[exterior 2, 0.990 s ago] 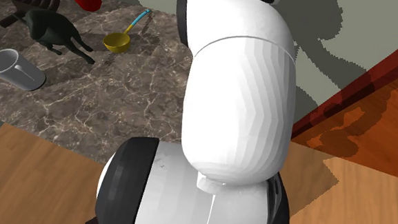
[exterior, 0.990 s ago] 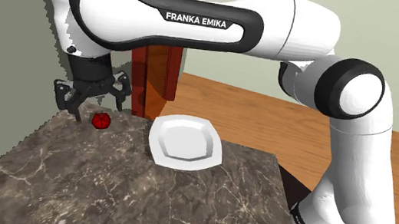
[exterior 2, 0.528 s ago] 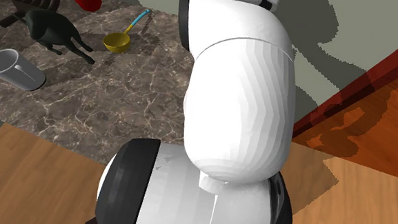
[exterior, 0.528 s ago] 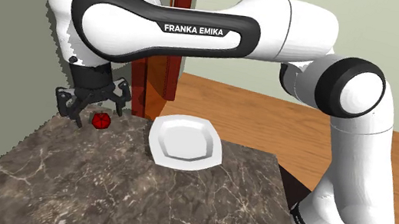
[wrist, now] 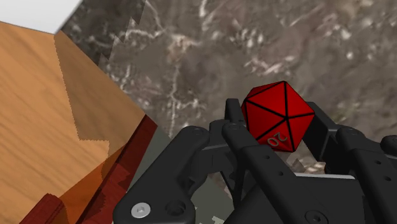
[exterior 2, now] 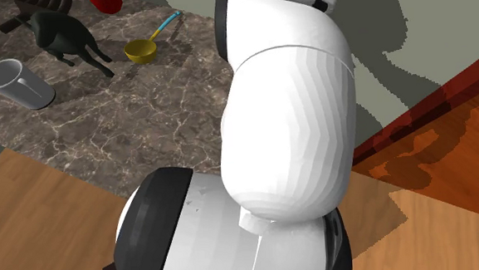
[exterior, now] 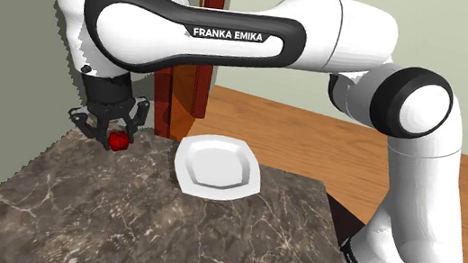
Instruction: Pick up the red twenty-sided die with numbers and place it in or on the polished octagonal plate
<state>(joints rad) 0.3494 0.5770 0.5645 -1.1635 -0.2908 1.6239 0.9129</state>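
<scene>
Our gripper [exterior: 114, 134] has just dropped and its fingers [wrist: 234, 118] now clasp the red twenty-sided die [wrist: 278, 118], so we judge it ready to carry to the white octagonal plate [exterior: 216, 166].

Red twenty-sided die [exterior: 118, 141]: flat triangular faces, black edge lines, black "20" on the face turned toward the wrist camera. Down at the dark veined stone tabletop [exterior: 122, 222], near its far left corner in the shoulder view, close to the edge. Clasped between the two black fingers of the gripper [exterior: 115, 133], one against each side. Octagonal plate [exterior: 217, 165]: plain white, shallow, flat centre with raised faceted rim, lying flat and right way up on the same tabletop. Right of the die in the shoulder view, near but clearly apart, by the far edge.
</scene>
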